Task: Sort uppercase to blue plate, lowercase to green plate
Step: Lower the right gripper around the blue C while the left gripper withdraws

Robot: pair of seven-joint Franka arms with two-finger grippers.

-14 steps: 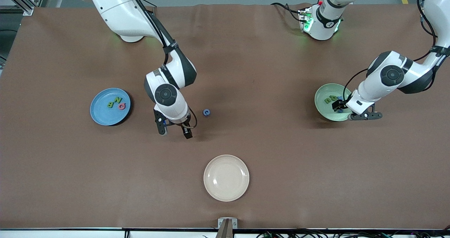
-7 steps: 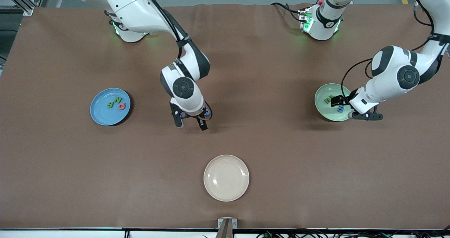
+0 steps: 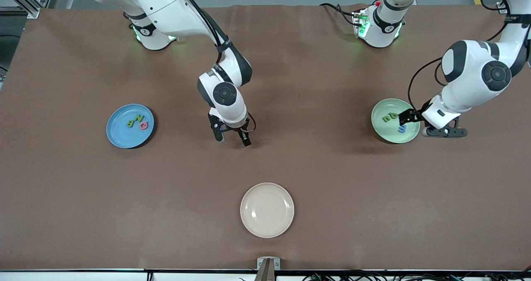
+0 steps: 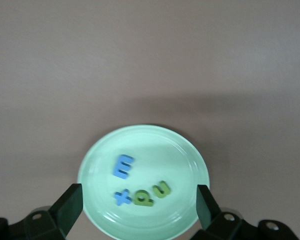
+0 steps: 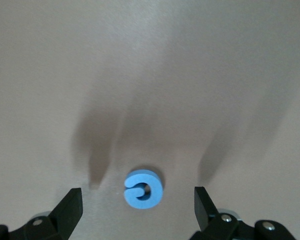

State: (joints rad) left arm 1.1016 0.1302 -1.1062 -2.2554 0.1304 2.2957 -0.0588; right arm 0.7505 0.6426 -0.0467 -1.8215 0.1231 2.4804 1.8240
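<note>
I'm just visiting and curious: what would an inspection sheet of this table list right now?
Surface: brown mat, smooth near the bases.
Job's things: blue plate holds B, N, Q; green plate holds m, t, p, u; blue G lies on the mat.
Clutter: cream plate, holding nothing.
Grippers: right gripper open over the blue G; left gripper open over the green plate.
Cables: black cables along both arms.
Surroundings: grey floor, metal frame.

Bare cloth all around the blue G, so the wide-open right gripper straddles it with room on both sides. Cream plate sits well apart, nearer the camera.
</note>
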